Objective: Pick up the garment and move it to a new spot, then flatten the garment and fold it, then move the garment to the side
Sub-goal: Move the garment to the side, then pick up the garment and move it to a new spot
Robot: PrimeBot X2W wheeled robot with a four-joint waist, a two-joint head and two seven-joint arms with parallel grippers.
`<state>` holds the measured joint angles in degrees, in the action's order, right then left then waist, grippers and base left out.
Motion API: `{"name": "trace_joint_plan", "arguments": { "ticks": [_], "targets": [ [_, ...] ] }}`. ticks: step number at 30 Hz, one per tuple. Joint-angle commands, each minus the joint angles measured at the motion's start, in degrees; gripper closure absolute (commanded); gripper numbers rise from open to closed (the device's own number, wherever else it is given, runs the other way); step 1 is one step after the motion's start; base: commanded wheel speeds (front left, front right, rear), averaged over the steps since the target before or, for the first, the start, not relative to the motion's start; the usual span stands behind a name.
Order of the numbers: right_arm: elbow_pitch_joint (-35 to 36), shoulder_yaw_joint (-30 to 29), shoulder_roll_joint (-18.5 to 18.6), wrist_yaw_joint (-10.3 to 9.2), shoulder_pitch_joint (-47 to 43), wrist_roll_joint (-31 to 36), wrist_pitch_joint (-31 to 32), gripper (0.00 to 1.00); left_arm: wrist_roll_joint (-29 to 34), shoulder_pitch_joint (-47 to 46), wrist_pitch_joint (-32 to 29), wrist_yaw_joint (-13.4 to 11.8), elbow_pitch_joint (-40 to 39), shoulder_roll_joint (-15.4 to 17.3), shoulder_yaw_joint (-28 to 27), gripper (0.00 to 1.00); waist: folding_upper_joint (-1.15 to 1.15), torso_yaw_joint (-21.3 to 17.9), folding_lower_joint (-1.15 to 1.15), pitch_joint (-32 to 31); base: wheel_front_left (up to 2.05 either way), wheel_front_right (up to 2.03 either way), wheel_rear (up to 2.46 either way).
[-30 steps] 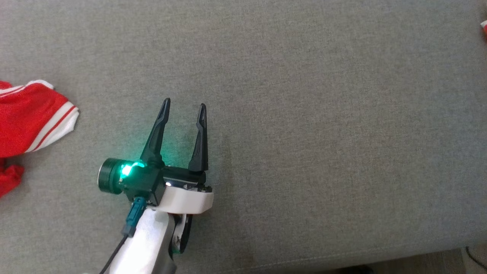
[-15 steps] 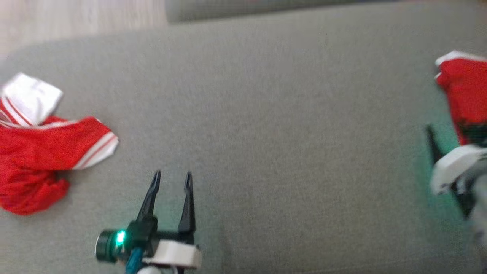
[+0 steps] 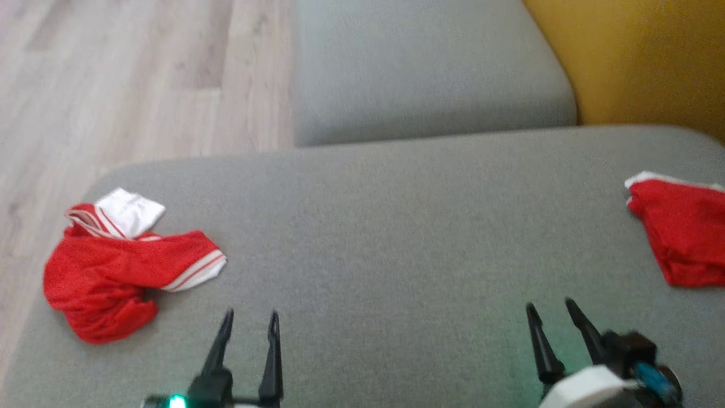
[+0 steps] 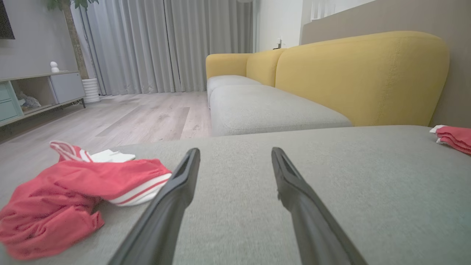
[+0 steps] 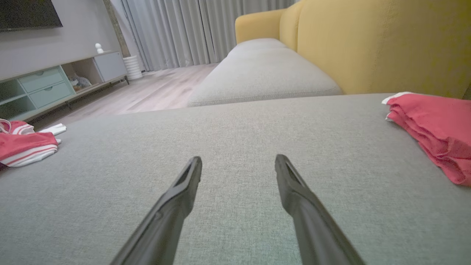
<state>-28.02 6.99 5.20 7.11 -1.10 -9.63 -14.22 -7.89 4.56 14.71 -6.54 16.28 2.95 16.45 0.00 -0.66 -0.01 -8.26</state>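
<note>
A crumpled red garment [image 3: 107,272] with white striped trim lies at the left end of the grey cushion [image 3: 396,238]; it also shows in the left wrist view [image 4: 66,191] and the right wrist view [image 5: 22,147]. My left gripper [image 3: 251,313] stands open just right of it, apart from it and holding nothing [image 4: 235,151]. My right gripper [image 3: 549,305] is open over bare cushion, fingers empty [image 5: 239,158]. A second red garment [image 3: 685,238], folded flat, rests at the cushion's right end, beyond the right gripper [image 5: 434,125].
Wooden floor [image 3: 113,85] lies past the cushion's left and far edges. A second grey seat cushion [image 3: 425,73] adjoins at the back, with a yellow backrest [image 3: 651,56] to the right. A cabinet [image 5: 55,81] and curtains [image 4: 165,44] stand far off.
The head camera has tilted up, so the whole picture has slid down. The crumpled garment has come fully into view, and more of the folded garment and my right gripper shows. Both grippers stay open.
</note>
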Motion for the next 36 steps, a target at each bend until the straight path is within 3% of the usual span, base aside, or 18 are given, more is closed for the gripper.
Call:
{"name": "trace_joint_plan", "arguments": {
  "ticks": [1,8,29,36],
  "targets": [
    [3.1,0.0,0.0,0.37,0.9,0.7,-0.8,0.0,0.6,-0.9,0.3,-0.2,-1.3,-0.1,-2.3,0.0,0.0,1.2,0.01,-2.3,0.0,0.0,0.0],
    [6.3,-2.9,-1.7,0.37,-5.3,4.1,-0.8,0.0,0.8,1.3,0.3,-1.1,-0.6,-0.1,-3.7,0.0,0.0,1.8,0.01,-3.8,0.0,0.0,0.0],
    [7.1,-3.3,-2.2,0.37,-5.9,6.3,-0.8,0.0,0.2,2.0,0.3,-1.2,0.4,-0.1,-4.5,0.0,0.0,2.3,0.01,-4.2,0.0,0.0,0.0],
    [7.8,-3.9,-2.3,0.37,-6.0,6.3,-0.8,0.0,0.5,1.2,0.3,-1.0,0.4,-0.1,-4.8,0.0,0.0,6.0,0.01,-3.4,0.0,0.0,0.0]
  ]
}}
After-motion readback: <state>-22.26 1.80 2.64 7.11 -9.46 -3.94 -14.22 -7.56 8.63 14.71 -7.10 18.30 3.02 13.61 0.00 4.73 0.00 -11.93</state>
